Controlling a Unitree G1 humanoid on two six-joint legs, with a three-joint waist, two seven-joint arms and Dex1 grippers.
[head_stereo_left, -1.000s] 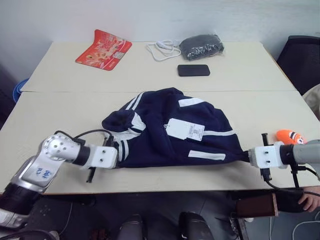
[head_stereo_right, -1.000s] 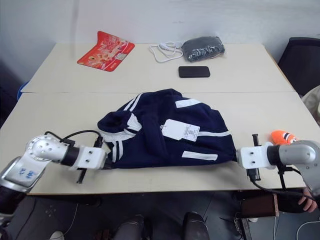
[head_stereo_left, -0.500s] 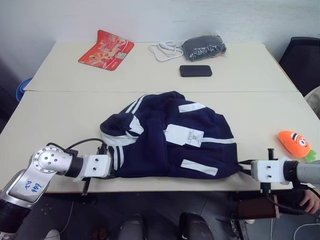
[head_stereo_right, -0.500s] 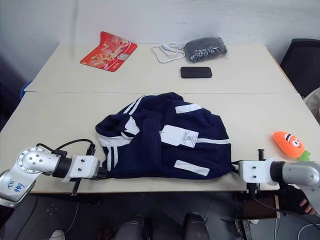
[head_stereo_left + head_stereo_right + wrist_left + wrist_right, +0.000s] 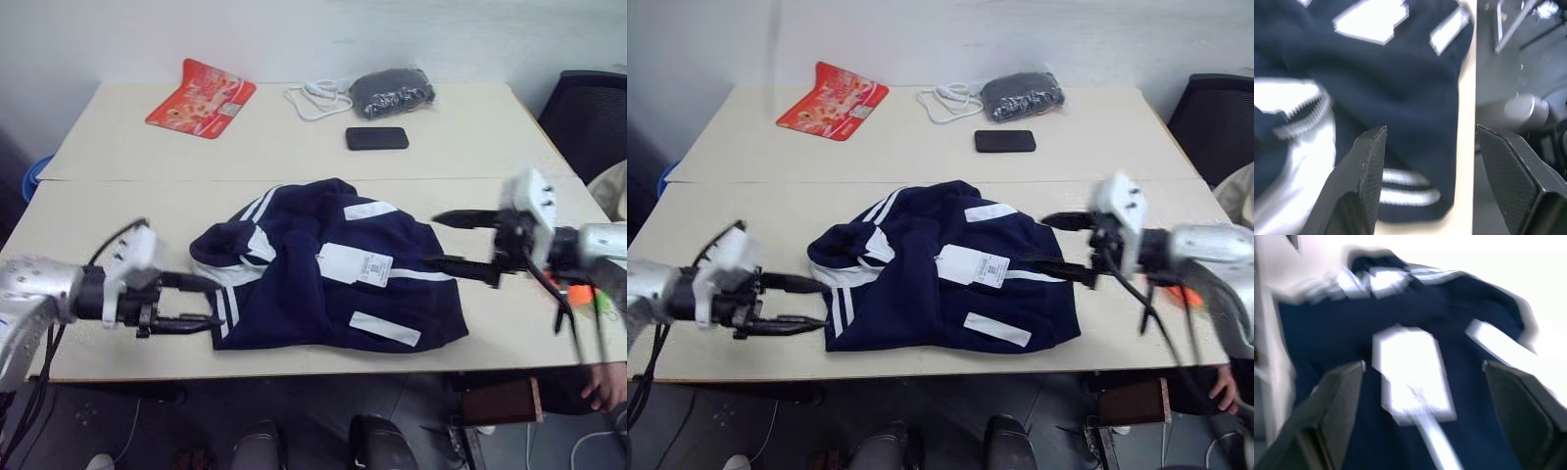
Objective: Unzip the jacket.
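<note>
Navy fabric lies bunched near the front edge of the surface (image 5: 118,211): the jacket (image 5: 333,269), crumpled, with its white paper tag (image 5: 355,263) on top. A short run of zipper teeth shows beside the white lining in the left wrist view, but whether the zip is parted cannot be told. The left end effector (image 5: 196,302) hovers just beside the striped hem, fingers spread and empty. The right end effector (image 5: 456,240) hangs over the opposite edge, also spread, holding nothing. Unzipping appears largely undone; finding and gripping the slider seems to remain.
</note>
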